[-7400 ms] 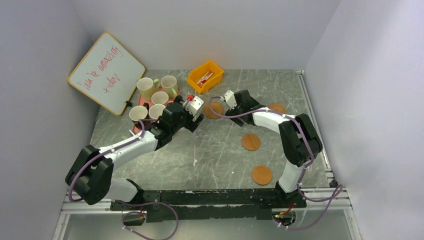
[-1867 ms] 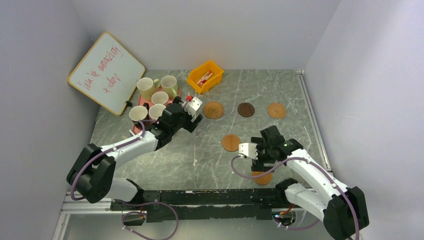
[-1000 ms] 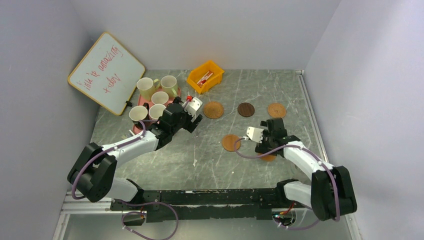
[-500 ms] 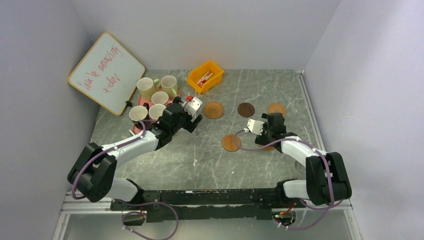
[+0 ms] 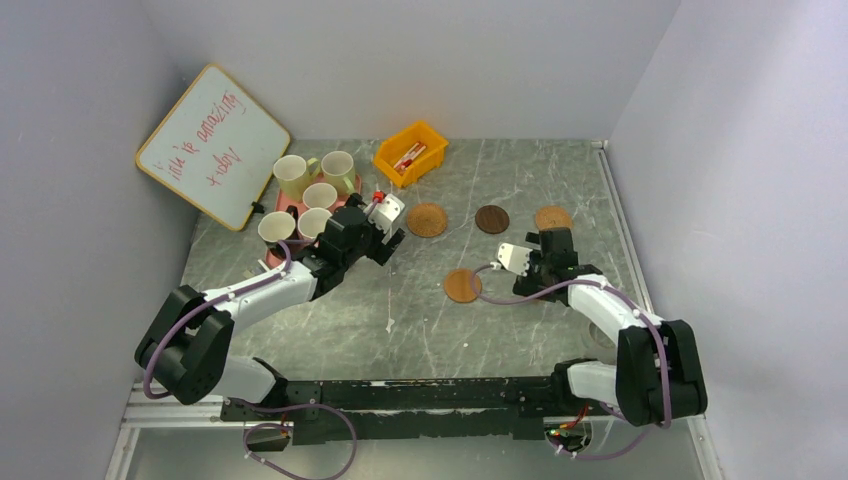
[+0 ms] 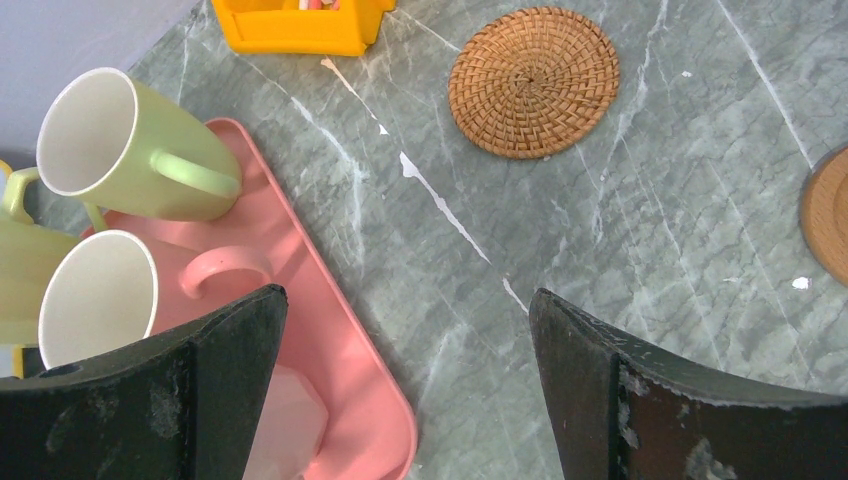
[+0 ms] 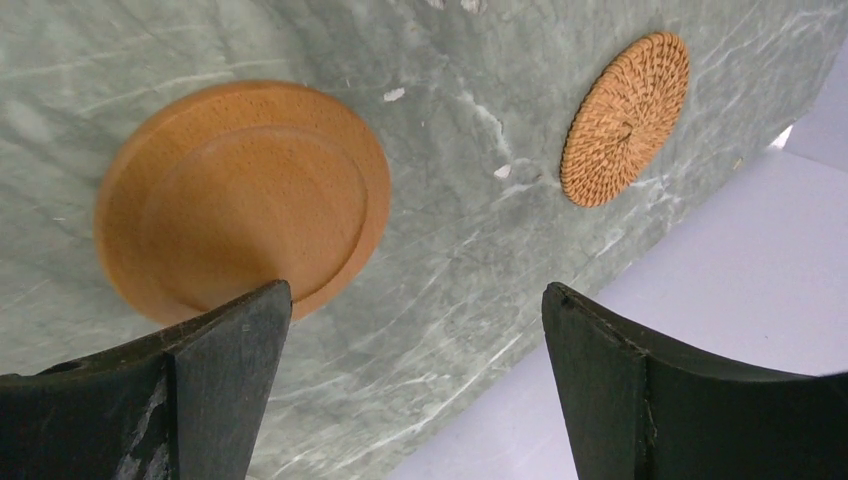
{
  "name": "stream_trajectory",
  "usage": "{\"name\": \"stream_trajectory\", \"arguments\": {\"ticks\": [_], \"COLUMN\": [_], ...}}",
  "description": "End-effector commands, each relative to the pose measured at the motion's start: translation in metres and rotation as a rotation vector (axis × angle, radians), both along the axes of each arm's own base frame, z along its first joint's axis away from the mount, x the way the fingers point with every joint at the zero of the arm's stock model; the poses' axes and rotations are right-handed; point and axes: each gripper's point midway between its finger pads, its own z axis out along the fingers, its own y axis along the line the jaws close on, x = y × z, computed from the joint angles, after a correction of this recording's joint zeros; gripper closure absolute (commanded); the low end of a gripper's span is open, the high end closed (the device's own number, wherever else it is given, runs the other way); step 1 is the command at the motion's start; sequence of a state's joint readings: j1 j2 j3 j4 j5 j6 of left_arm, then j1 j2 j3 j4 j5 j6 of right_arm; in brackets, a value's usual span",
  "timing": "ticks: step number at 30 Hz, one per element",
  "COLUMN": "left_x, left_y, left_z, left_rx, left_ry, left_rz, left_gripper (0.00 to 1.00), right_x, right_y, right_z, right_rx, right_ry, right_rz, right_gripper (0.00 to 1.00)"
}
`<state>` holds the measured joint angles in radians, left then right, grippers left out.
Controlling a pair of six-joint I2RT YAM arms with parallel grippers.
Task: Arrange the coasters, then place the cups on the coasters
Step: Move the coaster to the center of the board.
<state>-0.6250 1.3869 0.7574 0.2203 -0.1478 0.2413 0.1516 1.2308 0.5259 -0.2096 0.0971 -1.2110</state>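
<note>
Several cups stand on the pink tray (image 5: 285,210) at the back left; a pale green cup (image 6: 120,150) and a pale pink cup (image 6: 98,298) show close by. My left gripper (image 5: 391,242) (image 6: 405,300) hangs open and empty over the tray's right edge. A woven coaster (image 5: 427,219) (image 6: 533,80), a dark brown coaster (image 5: 491,219) and a tan coaster (image 5: 552,217) (image 7: 626,118) lie in a back row. A plain coaster (image 5: 462,285) lies nearer. My right gripper (image 5: 553,242) (image 7: 415,290) is open just above another plain coaster (image 7: 240,200), which touches neither finger.
A yellow bin (image 5: 410,152) with small items stands at the back, behind the woven coaster. A whiteboard (image 5: 212,145) leans on the left wall behind the tray. The right wall (image 7: 720,300) is close beyond the tan coaster.
My right gripper has moved away from the near edge toward the back row of coasters, and the plain coaster beneath it has shifted the same way. The left arm has stayed still.
</note>
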Motion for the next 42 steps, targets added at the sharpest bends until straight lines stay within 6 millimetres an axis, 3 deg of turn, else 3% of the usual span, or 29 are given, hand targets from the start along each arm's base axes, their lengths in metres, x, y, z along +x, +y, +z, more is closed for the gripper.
{"name": "stream_trajectory", "arguments": {"ticks": [1,7,17,27,37,42], "left_x": [0.008,0.008,0.009,0.008,0.011,0.015], "left_y": [-0.001,-0.001,-0.001,-0.002,0.002,0.005], "left_z": [0.019,0.018,0.016,0.016,0.017,0.011], "left_rx": [-0.033,-0.031,-0.028,-0.031,-0.017,0.001], "left_ry": [-0.049,-0.046,-0.045,-0.041,-0.060,-0.052], "left_rz": [0.017,0.013,0.016,0.009,0.030,0.048], "left_gripper": [0.04,0.04,0.04,0.04,0.04,0.04], "right_x": [0.010,0.042,0.079,0.087,0.062,0.059], "right_y": [0.022,0.027,0.036,0.018,0.024,0.024], "right_z": [0.026,0.041,0.043,0.014,0.006,0.005], "right_rx": [0.138,0.238,0.416,0.304,0.287,0.284], "right_ry": [-0.030,-0.176,-0.238,-0.226,-0.102,-0.102], "right_rz": [0.016,-0.080,-0.273,-0.399,-0.333,-0.324], "right_gripper": [0.00,0.00,0.00,0.00,0.00,0.00]}}
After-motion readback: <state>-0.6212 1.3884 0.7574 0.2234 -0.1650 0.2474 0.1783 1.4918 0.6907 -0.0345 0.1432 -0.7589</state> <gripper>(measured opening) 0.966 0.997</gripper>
